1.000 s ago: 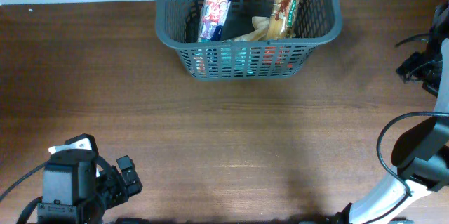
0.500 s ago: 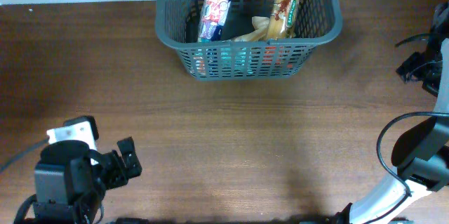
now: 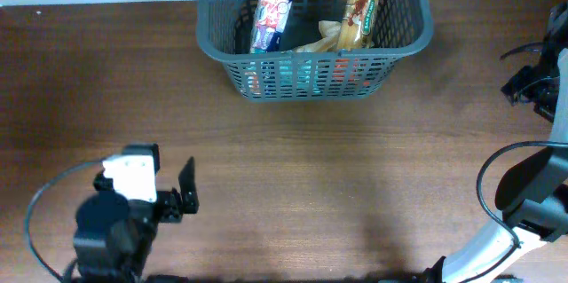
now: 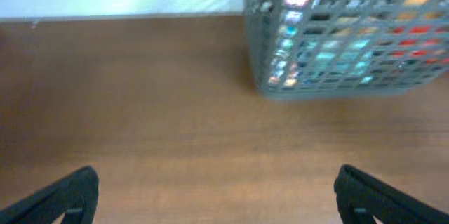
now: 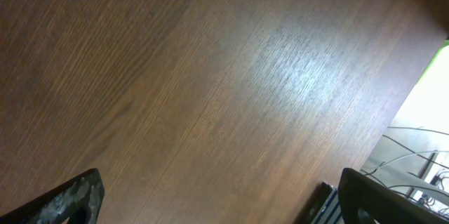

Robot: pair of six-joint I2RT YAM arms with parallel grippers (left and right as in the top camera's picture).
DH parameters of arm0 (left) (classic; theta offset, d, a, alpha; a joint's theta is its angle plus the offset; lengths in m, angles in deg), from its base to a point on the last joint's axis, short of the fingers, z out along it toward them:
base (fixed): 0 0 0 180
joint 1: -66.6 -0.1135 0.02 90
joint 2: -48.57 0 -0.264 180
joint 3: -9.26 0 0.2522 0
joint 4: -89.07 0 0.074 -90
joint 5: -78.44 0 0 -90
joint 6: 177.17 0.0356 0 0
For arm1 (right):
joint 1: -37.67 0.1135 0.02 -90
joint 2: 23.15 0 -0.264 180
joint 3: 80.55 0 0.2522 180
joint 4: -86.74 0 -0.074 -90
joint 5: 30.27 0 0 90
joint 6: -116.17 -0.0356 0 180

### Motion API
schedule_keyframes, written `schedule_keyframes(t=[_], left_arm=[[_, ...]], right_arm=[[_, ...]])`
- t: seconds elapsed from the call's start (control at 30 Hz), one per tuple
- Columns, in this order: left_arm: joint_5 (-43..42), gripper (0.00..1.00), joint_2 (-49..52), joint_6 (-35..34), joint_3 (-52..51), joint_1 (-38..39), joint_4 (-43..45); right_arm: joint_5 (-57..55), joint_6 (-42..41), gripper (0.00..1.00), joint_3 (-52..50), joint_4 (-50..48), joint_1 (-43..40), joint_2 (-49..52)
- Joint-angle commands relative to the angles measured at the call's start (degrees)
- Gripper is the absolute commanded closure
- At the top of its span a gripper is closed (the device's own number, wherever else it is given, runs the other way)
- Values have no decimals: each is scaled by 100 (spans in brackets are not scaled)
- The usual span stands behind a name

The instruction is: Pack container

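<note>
1. The container (image 3: 315,77) stands at the far middle of the tabletop (image 3: 355,168). The overhead frame cuts off its far rim.
2. A blue-and-white packet (image 3: 272,12) and a long brown packet (image 3: 362,3) lean inside it. A pale item (image 3: 321,38) between them is partly hidden and cannot be identified.
3. Through the slotted front wall only teal and red blur shows.
4. The left gripper (image 4: 217,199) is well apart from the container, with its jaws wide apart and holding nothing.
5. The right gripper (image 5: 221,199) has its jaws apart over bare tabletop. Only the fingertips show.

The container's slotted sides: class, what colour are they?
Dark grey. The container shows best in the overhead view.
</note>
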Motion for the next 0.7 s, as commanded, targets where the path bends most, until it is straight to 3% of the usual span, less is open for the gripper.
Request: schedule_keyframes(t=[0.0,0.5,0.67], left_arm=[[-586,1,-789,184,-870,-20,625],[-667,1,-2057,186,-2771,-411,2957],[-667,1,-2426,227,-3191,-533,3263]], right_arm=[[-11,-52,1,-31,2,-33,-42],[-11,-52,1,-31,2,-33,-42],[-11,-52,1,-31,2,-33,-42]])
